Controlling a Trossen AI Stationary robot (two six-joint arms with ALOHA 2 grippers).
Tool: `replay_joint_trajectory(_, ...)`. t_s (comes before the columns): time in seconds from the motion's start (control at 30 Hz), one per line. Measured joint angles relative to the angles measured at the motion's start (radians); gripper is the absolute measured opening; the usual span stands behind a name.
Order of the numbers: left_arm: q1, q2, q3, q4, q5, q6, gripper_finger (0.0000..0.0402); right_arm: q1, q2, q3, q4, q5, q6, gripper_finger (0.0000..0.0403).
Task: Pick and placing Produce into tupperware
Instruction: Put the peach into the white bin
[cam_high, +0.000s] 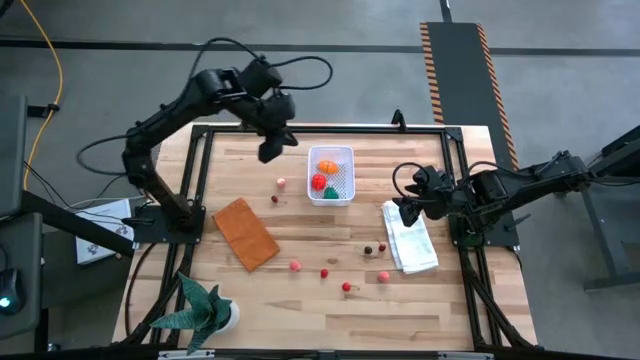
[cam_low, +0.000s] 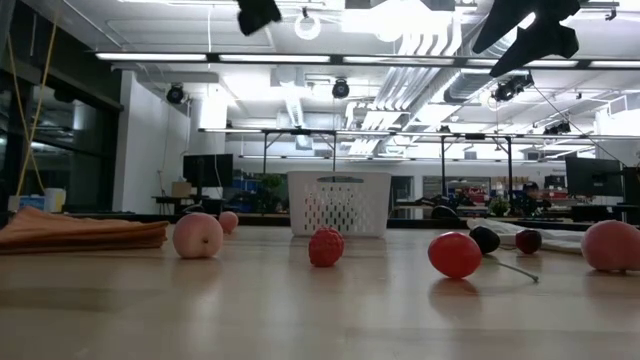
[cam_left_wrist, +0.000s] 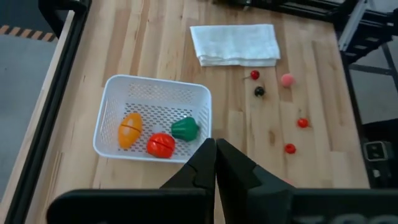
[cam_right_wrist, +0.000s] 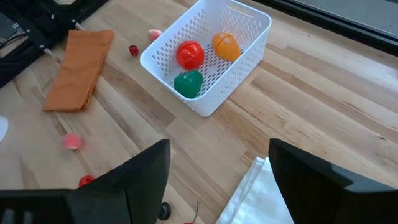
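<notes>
The tupperware (cam_high: 331, 151), a white perforated tub, stands at the table's far middle and holds an orange piece (cam_left_wrist: 129, 129), a red tomato-like ball (cam_left_wrist: 161, 145) and a green piece (cam_left_wrist: 185, 128). Several small red, pink and dark berries (cam_high: 324, 272) lie loose on the wood nearer the front, with two more (cam_high: 282, 183) left of the tub. My left gripper (cam_high: 270, 150) hangs high above the table just left of the tub, shut with nothing between its fingers (cam_left_wrist: 216, 146). My right gripper (cam_high: 408, 212) hovers open over the white cloth, holding nothing (cam_right_wrist: 219, 152).
An orange-brown folded cloth (cam_high: 245, 232) lies on the table's left half. A folded white cloth (cam_high: 410, 238) lies on its right, under my right gripper. A green spiky plant (cam_high: 200, 310) stands at the front left corner. Black frame rails (cam_high: 195, 170) border the table.
</notes>
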Motion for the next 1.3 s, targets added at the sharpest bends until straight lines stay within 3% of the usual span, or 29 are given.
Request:
replay_joint_trajectory(0.53, 0.000, -0.260, -0.001, -0.155, -0.010, -0.079, 0.0001, 0.000, 0.000, 0.000, 0.021, -0.023, -0.006, 0.0263)
replay_joint_trajectory(0.67, 0.000, -0.332, -0.058, -0.156, -0.012, -0.104, 0.0001, 0.000, 0.000, 0.000, 0.023, -0.024, -0.007, 0.0263)
replay_joint_trajectory(0.8, 0.000, -0.432, -0.206, -0.098, -0.023, -0.152, 0.0001, 0.000, 0.000, 0.000, 0.026, -0.026, -0.007, 0.0263)
replay_joint_trajectory(1.1, 0.000, -0.713, -0.701, 0.272, -0.027, -0.324, 0.0000, 0.000, 0.000, 0.000, 0.030, -0.030, -0.001, 0.0263)
replay_joint_trajectory(1.3, 0.000, -0.823, -0.962, 0.399, -0.050, -0.384, 0.0003, 0.000, 0.000, 0.000, 0.030, -0.033, 0.002, 0.0263)
